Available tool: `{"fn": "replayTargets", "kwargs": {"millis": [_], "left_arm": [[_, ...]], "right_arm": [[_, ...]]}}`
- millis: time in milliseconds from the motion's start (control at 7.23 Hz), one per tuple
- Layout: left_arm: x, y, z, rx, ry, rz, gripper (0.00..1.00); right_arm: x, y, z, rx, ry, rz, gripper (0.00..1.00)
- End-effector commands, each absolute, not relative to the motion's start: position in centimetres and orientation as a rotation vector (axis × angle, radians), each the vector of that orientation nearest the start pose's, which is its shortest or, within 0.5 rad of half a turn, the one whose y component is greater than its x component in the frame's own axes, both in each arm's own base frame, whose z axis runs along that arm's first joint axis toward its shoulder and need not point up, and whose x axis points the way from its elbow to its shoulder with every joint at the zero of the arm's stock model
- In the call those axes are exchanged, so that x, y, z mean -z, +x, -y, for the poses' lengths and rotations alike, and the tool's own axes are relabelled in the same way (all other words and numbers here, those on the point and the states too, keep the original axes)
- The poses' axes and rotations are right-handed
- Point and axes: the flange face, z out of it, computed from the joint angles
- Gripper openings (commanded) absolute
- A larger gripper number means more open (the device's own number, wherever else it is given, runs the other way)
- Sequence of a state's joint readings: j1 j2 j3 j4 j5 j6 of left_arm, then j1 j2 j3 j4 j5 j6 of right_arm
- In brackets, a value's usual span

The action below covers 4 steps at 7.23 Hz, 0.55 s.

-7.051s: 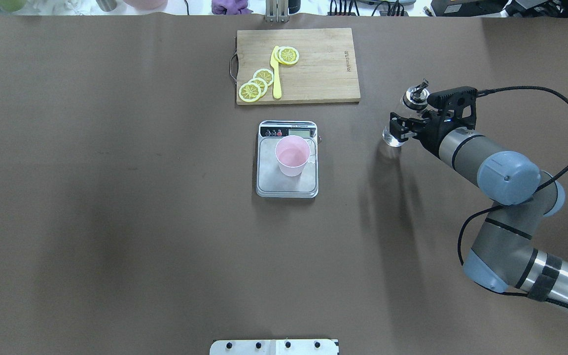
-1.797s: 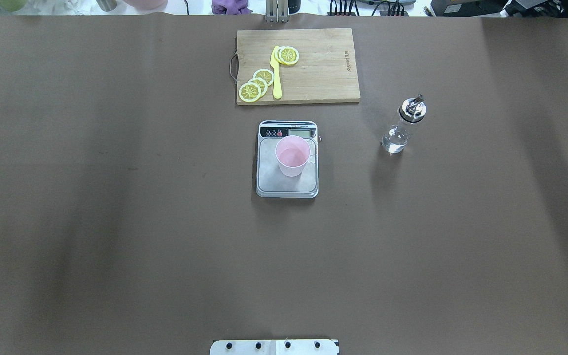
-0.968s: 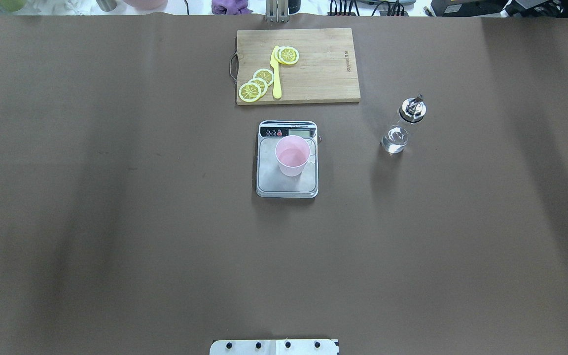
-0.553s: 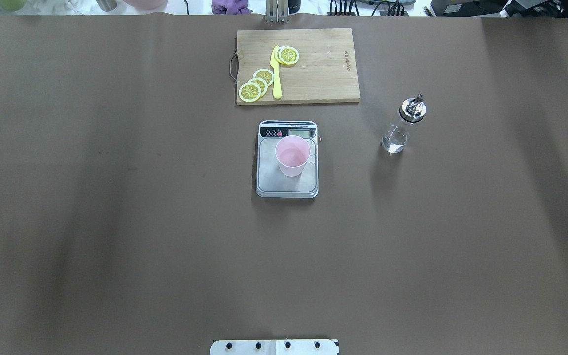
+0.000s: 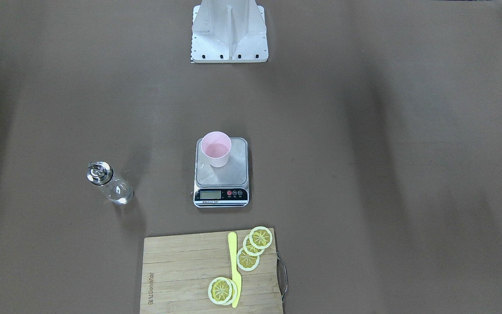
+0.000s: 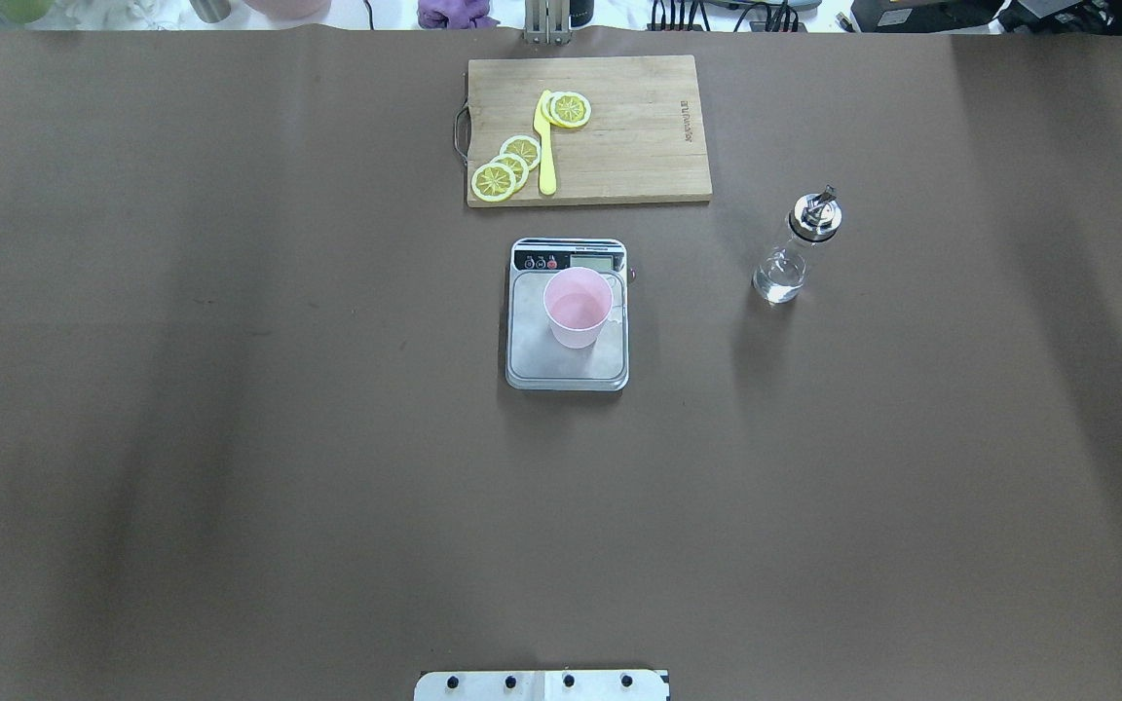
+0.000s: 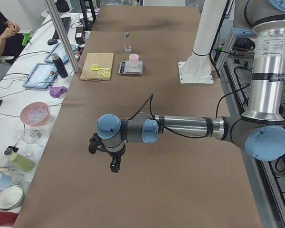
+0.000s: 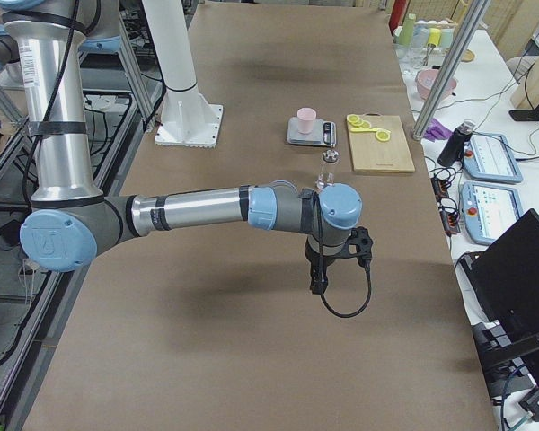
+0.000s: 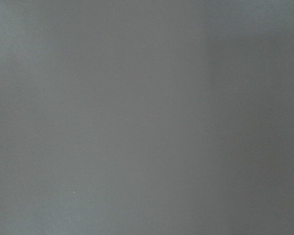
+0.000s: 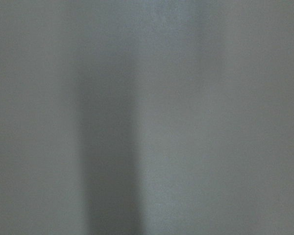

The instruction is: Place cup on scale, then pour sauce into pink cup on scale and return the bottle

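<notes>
Two arms hang over bare counter, well away from everything that matters. The left claw and the right claw show only in the side views, so I cannot tell how far open either is. Neither seems to hold anything, and both wrist cameras see nothing but plain counter.

The pink cup stands upright on the scale, roughly mid-platform. The bottle stands upright on the counter to the robot's right of the scale, well apart from it, with a little clear liquid at its bottom. Beyond the scale lies a cutting board with lemon slices and a yellow knife.

Judging from this layout, the task looks finished or nearly so, and the risks are small ones.

- **Bottle:** It is narrow with a heavy metal top, so a careless sweep of the right arm could knock it over.
- **Cup:** It is light, and any nudge to the scale could slide it off the platform or spill it.
- **Second pour:** If one were needed, smooth glass could slip in a loose grip.
- **Scale display:** It is too small to read, so the poured amount cannot be checked.
</notes>
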<state>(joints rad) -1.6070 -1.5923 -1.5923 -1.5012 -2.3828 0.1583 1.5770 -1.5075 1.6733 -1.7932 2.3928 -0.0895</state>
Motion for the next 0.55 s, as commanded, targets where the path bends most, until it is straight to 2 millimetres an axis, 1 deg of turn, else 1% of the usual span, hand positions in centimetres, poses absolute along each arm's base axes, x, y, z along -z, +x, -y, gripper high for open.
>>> {"fn": "replayTargets", "kwargs": {"millis": [0,138,276,415], "left_arm": [[-64.07,-7.93,49.65,-0.107,0.058,-0.812,0.98],[-63.55,-7.93,49.63,-0.109,0.067,-0.811,0.98],[-63.61,-7.92,49.44,-0.109,0.068,-0.811,0.98],[-63.23,-7.9,48.91,-0.113,0.076,-0.81,0.98]], "right_arm": [[-59.59,6.32,50.76,0.054,-0.016,0.827,1.0],[-59.58,6.31,50.76,0.053,-0.016,0.828,1.0],[-59.51,6.32,50.82,0.053,-0.015,0.827,1.0],[-59.5,6.31,50.82,0.053,-0.015,0.828,1.0]]}}
